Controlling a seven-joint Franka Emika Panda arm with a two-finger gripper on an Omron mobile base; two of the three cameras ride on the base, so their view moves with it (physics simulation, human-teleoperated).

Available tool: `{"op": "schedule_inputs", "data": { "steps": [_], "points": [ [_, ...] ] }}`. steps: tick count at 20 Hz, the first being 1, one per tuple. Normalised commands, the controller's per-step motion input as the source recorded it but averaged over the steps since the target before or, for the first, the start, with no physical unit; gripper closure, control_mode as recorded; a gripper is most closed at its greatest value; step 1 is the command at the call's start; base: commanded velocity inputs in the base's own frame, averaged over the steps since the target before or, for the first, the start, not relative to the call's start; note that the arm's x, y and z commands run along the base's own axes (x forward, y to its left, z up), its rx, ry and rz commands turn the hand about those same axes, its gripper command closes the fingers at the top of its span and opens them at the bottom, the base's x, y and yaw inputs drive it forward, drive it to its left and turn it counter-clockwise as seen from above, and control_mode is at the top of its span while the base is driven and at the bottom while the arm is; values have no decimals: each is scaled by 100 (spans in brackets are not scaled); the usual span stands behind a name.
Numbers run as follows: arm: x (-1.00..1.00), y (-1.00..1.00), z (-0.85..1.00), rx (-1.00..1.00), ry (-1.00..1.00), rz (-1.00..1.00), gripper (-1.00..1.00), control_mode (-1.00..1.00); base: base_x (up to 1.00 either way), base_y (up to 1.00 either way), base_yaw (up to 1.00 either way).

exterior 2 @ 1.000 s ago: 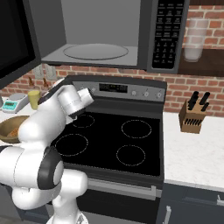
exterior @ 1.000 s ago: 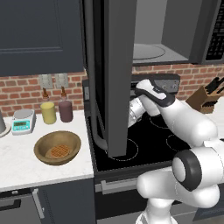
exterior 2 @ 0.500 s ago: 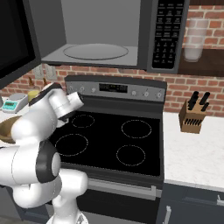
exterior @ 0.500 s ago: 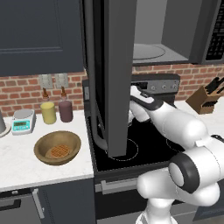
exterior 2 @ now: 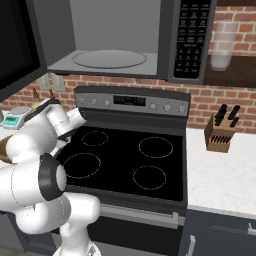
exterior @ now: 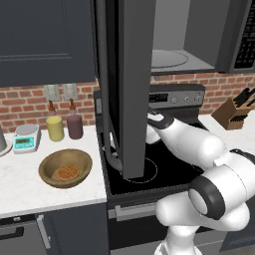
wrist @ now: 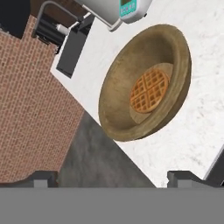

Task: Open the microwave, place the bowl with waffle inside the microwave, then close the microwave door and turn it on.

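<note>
a knife block (exterior 2: 220, 131) stands on the counter (exterior 2: 225, 175) beside the black stove (exterior 2: 130, 162).

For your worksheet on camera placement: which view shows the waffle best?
The hand view: the waffle lies large in the bowl, its grid clear. The left base view shows it small but unobstructed. In the right base view the arm hides that stretch of counter.

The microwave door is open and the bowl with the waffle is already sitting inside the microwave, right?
Not quite. The microwave door is open, but the bowl with the waffle is not inside the microwave. It sits on the white counter left of the stove, as the left base view shows. Just the glass turntable is in the cavity.
</note>
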Motion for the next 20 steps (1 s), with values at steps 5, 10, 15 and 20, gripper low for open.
{"op": "schedule_inputs", "data": {
  "steps": [5, 10, 15, 20],
  "points": [
    [0, 28, -17, -3, 0, 0, -100, -100, 0, 0, 0],
    [0, 15, -15, -3, 0, 0, -100, -100, 0, 0, 0],
    [0, 4, -13, -3, 0, 0, -100, -100, 0, 0, 0],
    [0, 5, -14, -3, 0, 0, -100, -100, 0, 0, 0]
  ]
}}
